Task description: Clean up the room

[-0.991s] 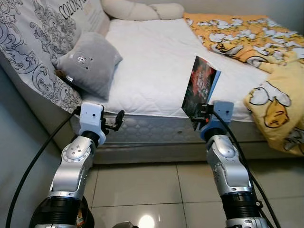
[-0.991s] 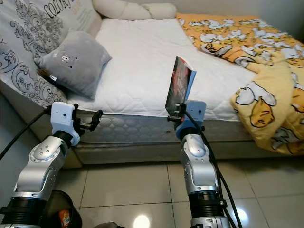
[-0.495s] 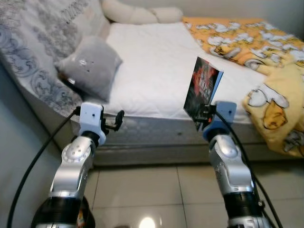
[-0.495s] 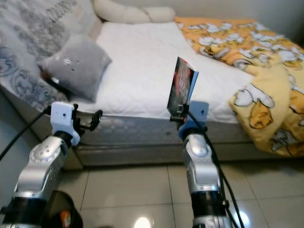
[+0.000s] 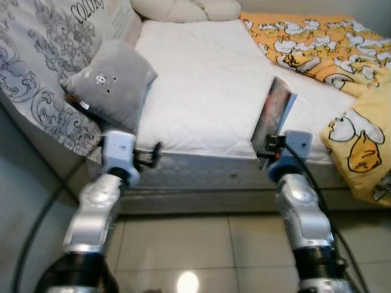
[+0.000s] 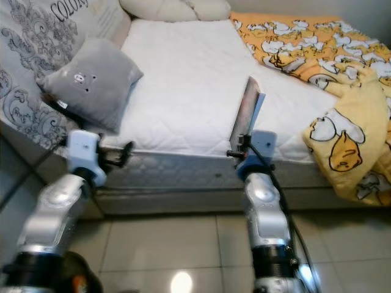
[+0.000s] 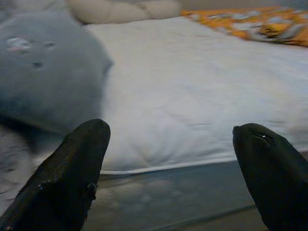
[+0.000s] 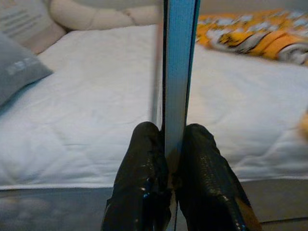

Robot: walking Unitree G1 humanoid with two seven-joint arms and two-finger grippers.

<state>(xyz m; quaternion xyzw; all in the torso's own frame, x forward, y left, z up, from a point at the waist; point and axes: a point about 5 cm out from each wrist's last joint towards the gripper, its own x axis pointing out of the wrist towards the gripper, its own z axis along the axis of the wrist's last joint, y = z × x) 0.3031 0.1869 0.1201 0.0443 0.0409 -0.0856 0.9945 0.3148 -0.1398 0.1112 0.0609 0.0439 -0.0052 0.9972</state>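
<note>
Since a second ago my head camera has shifted, so the bed (image 5: 201, 91) sits a little differently in view, and the book (image 5: 273, 113) in my right gripper (image 5: 269, 149) now shows me more of its thin edge and less of its dark cover than before. My right arm reaches forward over the tiled floor (image 5: 201, 250) toward the near edge of the mattress, and its two black fingers (image 8: 144, 163) are pressed together on the book's lower edge, holding it upright with its blue spine (image 8: 179, 72) standing straight up between them. The book stands above the near right part of the white sheet, just beyond the mattress edge. My left arm is held out at about the same height on the left, and my left gripper (image 5: 153, 157) has its fingers (image 7: 72, 168) spread well apart, holding nothing, pointing at the bed's side. To the far left of it a grey cushion with a small animal face (image 5: 110, 79) leans against a large patterned pillow (image 5: 43, 67). A cream bolster (image 5: 183, 9) lies at the far end of the bed, and a yellow cartoon-print duvet (image 5: 342, 73) is bunched along the right, spilling over the near right corner.
</note>
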